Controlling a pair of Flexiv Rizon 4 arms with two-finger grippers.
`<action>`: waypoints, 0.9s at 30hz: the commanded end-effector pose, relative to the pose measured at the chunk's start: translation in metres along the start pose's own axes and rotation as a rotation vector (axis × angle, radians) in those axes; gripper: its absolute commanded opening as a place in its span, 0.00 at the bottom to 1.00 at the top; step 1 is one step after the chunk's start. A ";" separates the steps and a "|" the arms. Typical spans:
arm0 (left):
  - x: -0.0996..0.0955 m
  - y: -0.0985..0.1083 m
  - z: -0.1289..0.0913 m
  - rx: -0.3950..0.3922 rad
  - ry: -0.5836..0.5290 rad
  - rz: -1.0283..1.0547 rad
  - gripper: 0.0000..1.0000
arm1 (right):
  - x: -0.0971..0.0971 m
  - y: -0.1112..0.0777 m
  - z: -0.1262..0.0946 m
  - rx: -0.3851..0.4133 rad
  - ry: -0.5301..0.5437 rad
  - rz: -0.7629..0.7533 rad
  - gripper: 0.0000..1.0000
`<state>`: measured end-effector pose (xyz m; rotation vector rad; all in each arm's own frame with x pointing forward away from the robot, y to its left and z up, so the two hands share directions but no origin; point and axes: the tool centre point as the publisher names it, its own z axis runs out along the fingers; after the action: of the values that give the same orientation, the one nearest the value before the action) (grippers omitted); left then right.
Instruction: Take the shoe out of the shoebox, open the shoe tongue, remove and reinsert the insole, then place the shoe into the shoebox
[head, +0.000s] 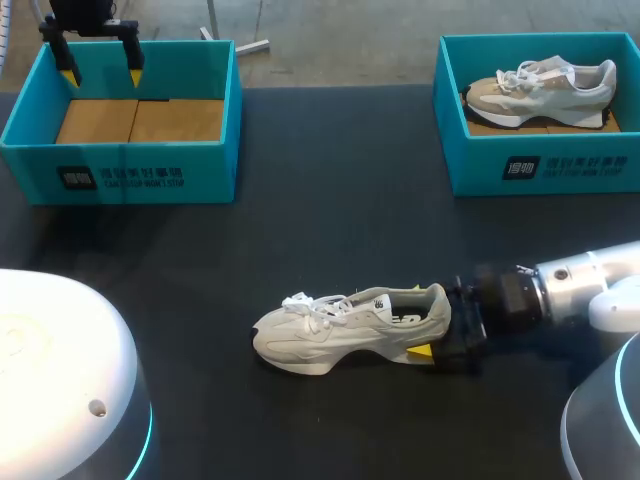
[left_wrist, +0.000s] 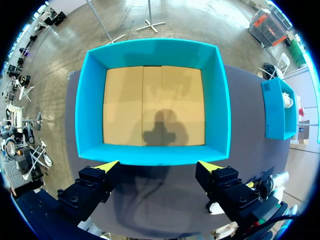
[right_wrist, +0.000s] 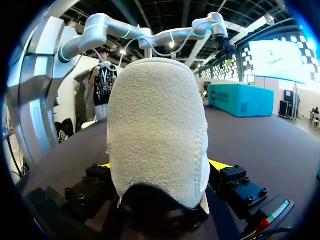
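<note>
Teal left shoebox (head: 120, 165) shows cardboard floor (head: 140, 120); right shoebox (head: 540, 165) holds beige shoe (head: 540, 90).

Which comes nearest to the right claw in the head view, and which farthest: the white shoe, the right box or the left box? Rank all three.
1. The white shoe, mid-table, its heel in the right claw.
2. The right box, at the far right.
3. The left box, at the far left.
</note>
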<state>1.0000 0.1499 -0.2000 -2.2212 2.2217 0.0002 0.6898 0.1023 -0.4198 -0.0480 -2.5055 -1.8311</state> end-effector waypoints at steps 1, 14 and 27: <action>0.000 0.000 0.000 0.000 0.000 0.000 1.00 | -0.002 -0.001 0.005 0.001 0.001 -0.002 0.97; 0.000 0.000 0.000 0.000 0.000 0.000 1.00 | -0.002 -0.001 0.007 -0.015 -0.007 -0.014 0.00; 0.000 0.000 0.000 0.000 0.000 0.000 1.00 | -0.001 0.000 0.007 -0.019 -0.005 -0.017 0.00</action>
<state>1.0000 0.1499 -0.2000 -2.2212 2.2217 0.0001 0.6905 0.1056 -0.4202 -0.0309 -2.4966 -1.8655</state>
